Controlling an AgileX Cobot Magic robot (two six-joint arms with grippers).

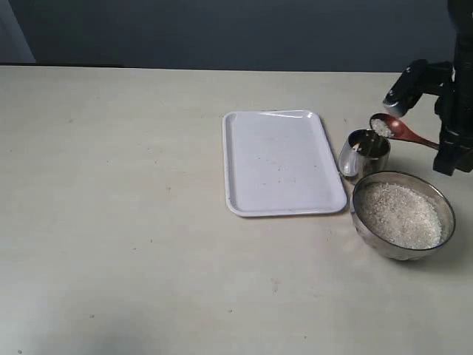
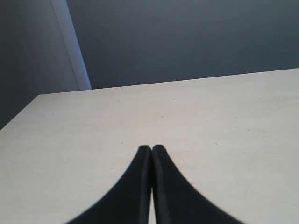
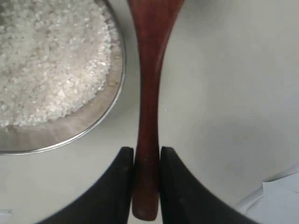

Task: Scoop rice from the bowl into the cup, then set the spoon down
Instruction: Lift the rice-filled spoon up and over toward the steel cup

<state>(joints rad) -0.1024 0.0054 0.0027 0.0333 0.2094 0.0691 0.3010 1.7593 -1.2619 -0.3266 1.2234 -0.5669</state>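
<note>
Bowl (image 1: 400,254) of rice (image 1: 399,214) nearest; right gripper (image 3: 146,161) pinches spoon (image 1: 406,133) handle, loaded head over cup (image 1: 363,155) to pour; left gripper (image 2: 152,150) pressed together, idle

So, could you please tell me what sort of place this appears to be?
Probably a robotics test bench, not a kitchen: a plain pale table against a dark wall, with a white tray, steel bowl and cup laid out.
</note>
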